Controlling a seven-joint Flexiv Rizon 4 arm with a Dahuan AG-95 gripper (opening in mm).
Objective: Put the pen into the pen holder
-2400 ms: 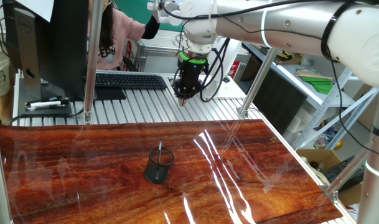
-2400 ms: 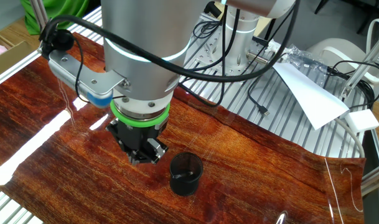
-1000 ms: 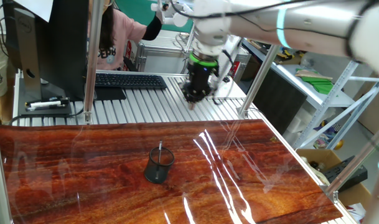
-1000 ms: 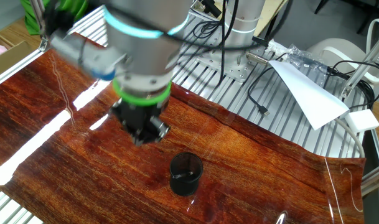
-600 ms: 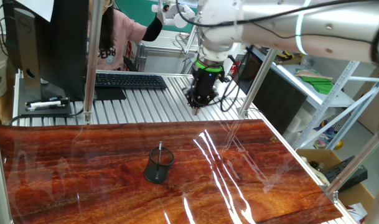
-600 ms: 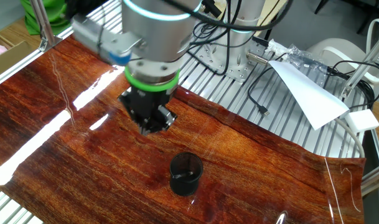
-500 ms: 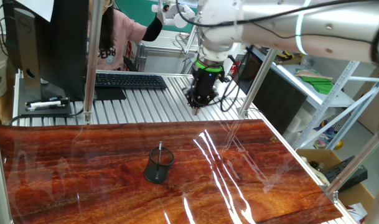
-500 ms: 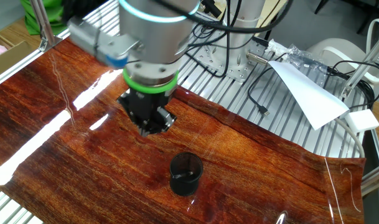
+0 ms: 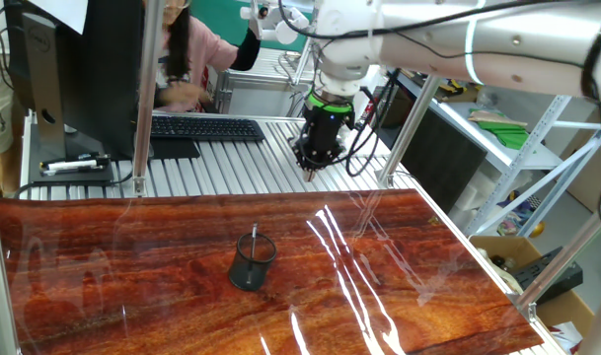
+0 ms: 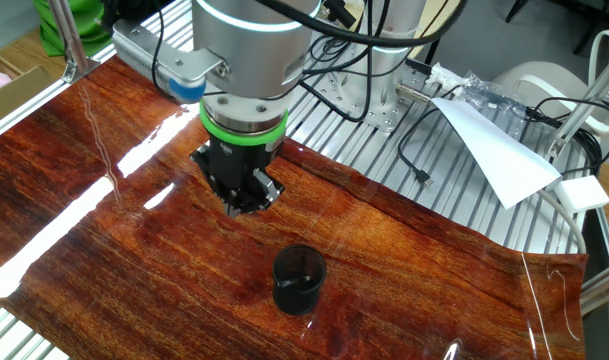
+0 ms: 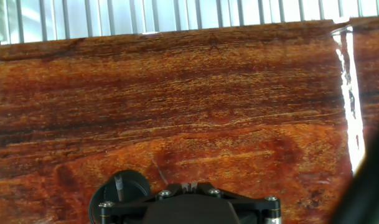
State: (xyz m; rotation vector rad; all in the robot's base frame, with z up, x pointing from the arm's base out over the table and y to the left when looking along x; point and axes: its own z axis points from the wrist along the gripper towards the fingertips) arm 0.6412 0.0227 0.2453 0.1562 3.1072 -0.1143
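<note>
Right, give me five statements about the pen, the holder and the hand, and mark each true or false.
1. The pen stands in the pen holder. True.
2. The pen holder lies tipped on its side. False: it stands upright on the wooden tabletop.
3. The hand hangs in the air, away from the pen holder. True.
4. The hand carries the pen. False: nothing shows between its fingers, and the pen is in the holder.
5. A keyboard sits on the wooden tabletop beside the holder. False: it sits on the slatted metal surface behind the wood.
</note>
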